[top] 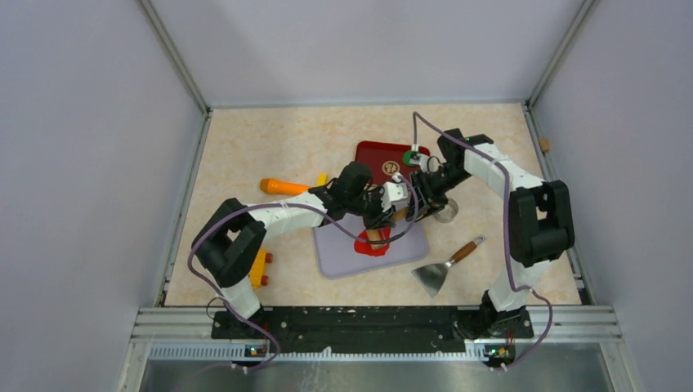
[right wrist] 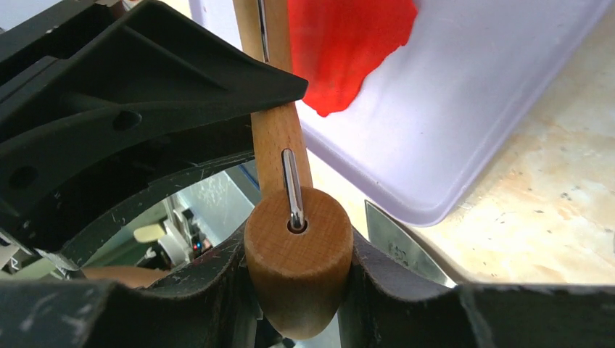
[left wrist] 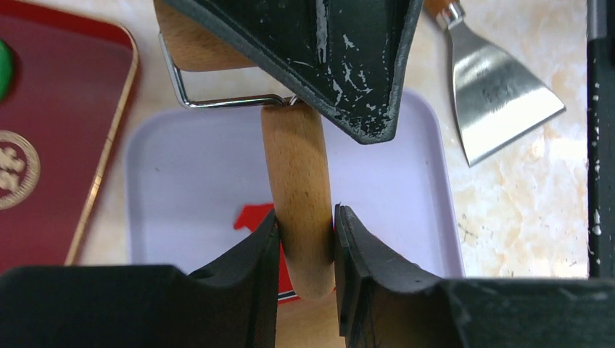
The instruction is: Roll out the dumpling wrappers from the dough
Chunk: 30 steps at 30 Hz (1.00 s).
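Now your left jaws clamp the wooden roller [left wrist: 299, 181] by its handle and your right jaws grip its barrel end, both partly open, over red dough [right wrist: 348, 43] on the lilac board [right wrist: 464, 109].

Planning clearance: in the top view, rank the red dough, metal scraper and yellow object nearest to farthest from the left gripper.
1. Red dough, just beneath the left gripper.
2. Metal scraper, to the right, off the board.
3. Yellow object, far left, beside the arm.
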Each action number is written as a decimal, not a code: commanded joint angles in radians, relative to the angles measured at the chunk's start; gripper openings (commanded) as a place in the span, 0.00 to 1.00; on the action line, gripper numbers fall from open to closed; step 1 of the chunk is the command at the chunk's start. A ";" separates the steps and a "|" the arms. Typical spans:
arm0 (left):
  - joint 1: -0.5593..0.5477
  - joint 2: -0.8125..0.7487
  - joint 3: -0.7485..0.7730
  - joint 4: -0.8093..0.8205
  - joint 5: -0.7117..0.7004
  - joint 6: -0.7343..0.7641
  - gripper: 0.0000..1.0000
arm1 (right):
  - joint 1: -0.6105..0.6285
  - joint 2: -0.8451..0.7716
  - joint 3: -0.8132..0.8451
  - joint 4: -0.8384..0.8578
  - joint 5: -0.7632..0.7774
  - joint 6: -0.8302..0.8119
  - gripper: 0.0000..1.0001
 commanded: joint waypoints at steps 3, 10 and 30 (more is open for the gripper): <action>-0.024 -0.036 -0.062 0.102 0.048 -0.013 0.00 | 0.029 0.044 0.034 0.084 0.095 0.012 0.00; -0.040 0.126 -0.160 0.402 0.019 -0.071 0.00 | 0.033 0.060 -0.029 0.112 0.184 0.037 0.00; -0.102 0.347 0.108 0.504 0.071 -0.143 0.00 | -0.054 -0.025 0.000 0.015 0.250 -0.034 0.00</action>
